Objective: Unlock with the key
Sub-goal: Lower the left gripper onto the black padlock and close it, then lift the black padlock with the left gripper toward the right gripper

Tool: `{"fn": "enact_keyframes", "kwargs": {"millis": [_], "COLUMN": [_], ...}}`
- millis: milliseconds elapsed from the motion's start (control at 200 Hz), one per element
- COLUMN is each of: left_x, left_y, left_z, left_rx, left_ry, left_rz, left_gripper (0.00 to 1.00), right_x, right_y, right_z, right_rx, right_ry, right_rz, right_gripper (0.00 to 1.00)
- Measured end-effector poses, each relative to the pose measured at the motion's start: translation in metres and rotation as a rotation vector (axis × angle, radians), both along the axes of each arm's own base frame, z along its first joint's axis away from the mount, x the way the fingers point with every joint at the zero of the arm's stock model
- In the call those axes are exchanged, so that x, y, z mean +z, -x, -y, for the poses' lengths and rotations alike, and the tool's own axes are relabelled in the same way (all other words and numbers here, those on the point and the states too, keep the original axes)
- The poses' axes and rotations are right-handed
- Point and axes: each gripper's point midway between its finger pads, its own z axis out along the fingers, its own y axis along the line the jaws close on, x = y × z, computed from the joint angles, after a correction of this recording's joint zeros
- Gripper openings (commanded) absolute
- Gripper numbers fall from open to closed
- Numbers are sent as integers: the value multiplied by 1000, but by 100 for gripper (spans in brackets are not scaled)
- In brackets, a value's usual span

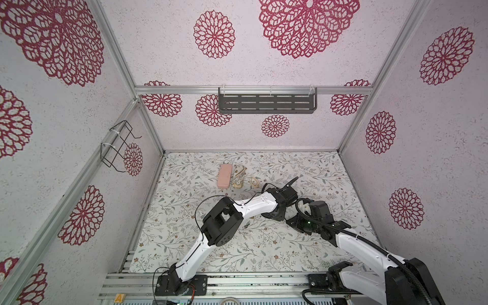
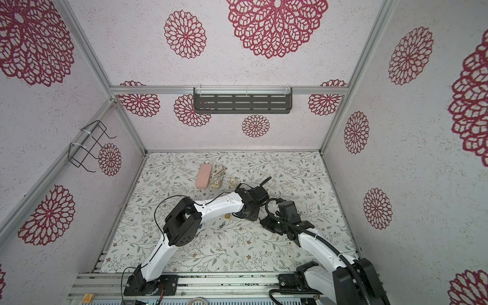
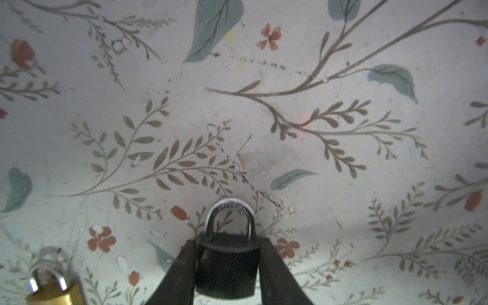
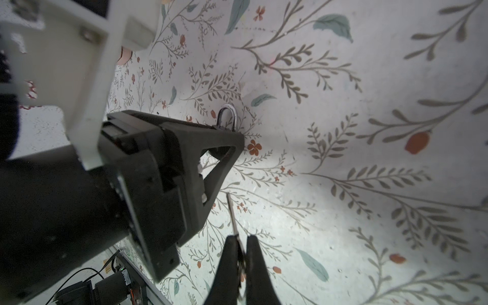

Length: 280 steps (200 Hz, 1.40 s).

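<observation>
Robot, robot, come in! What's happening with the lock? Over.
Left gripper clamped on black padlock. Right gripper shut on key, key not yet in padlock. Brass padlock lies apart, not in the way.

We see a tabletop (image 1: 264, 250) under a floral cover. Toward its far side lie a pink oblong case (image 1: 225, 175), a patterned bundle (image 1: 239, 176) just beside it, and a small cream item (image 1: 254, 182) near that. Nearer the middle lie a brass padlock (image 3: 50, 290) and, seemingly flat, a black padlock (image 3: 227, 266).
</observation>
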Motion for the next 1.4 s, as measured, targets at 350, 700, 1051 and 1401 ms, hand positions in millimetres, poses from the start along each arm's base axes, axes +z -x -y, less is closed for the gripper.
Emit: {"fn": "enact_keyframes", "kwargs": {"millis": [350,700,1051,1401], "left_x": [2,31,129,131], "left_y": [-3,-18,-50,-51], "left_z": [-2,-28,-51,-75], "left_rx": [14,171,428,591], "left_ry": [8,129,467,536], "left_rz": [14,29,174,201], "left_gripper": [8,0,0,0], "right_x": [0,24,45,51], "right_y": [1,-8,-3,-13], "right_z": [1,4,-16,-55], "right_rx": [0,-7,32,27], "right_ry": [5,58,197,198], "right_rz": [-8,12,99,225], "right_gripper": [0,0,0,0]}}
